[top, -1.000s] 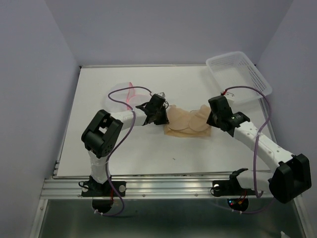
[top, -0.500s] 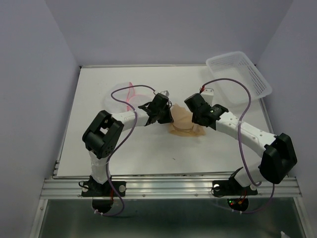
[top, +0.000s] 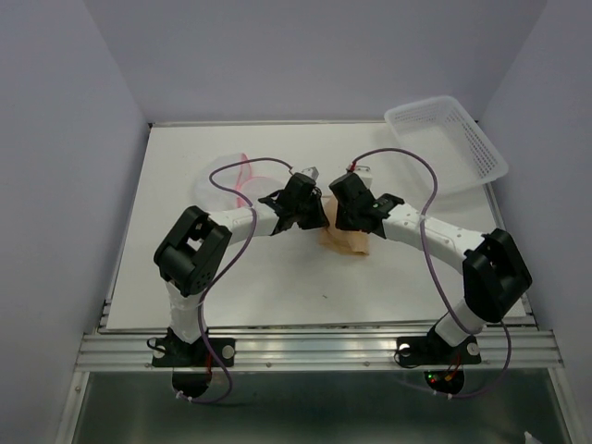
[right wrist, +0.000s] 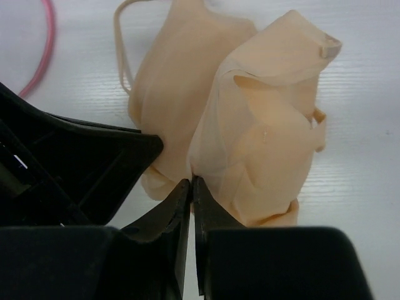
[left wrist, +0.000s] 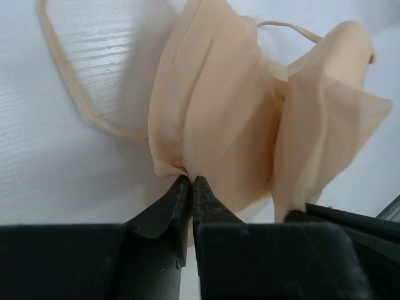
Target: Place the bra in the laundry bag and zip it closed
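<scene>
Overhead, most of the bra (top: 350, 242) is hidden from me, bunched on the table (top: 277, 277). The laundry bag (top: 222, 174), lying apart at back left, shows only as a faint mesh outline. My left claw (left wrist: 190, 181) pinches one cup's edge, tips together. My right claw (right wrist: 192, 182) nips the other cup.

The white worktop (top: 277, 287) carries the laundry bag (top: 231, 174) far left, the bra (top: 347, 242) at centre, and a slotted basket (top: 446, 139) at the far right corner.
</scene>
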